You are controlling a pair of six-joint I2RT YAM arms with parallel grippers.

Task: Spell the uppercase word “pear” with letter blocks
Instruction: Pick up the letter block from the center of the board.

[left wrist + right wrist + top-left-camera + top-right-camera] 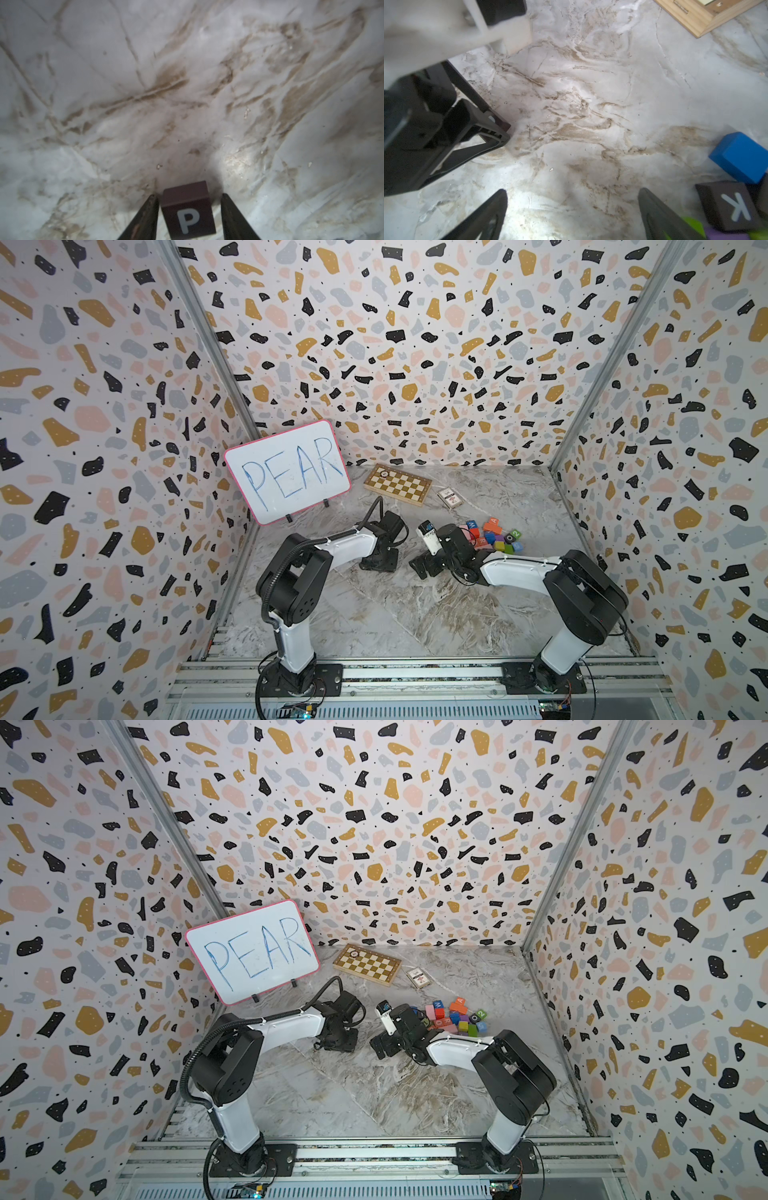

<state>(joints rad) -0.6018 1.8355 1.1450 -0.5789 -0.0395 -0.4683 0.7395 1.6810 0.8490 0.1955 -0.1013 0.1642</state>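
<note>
The left gripper (189, 195) brackets one dark P block (188, 212) standing on the marble table (187, 104): one finger touches it, and a sliver of table shows beside the other. The right gripper (573, 190) gapes wide, empty, near one blue cube (741, 155) and one K block (731, 207). The orange A block (493, 521) lies in the single pile (498, 538). Beyond: one chessboard (397, 483), one whiteboard (286, 470).

Near tabletop (395, 614) lies bare; block pile (496, 537) clutters right rear.

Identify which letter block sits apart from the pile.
The dark block marked P, alone between the fingers of the left tool; the other blocks lie heaped together beside the right tool.
</note>
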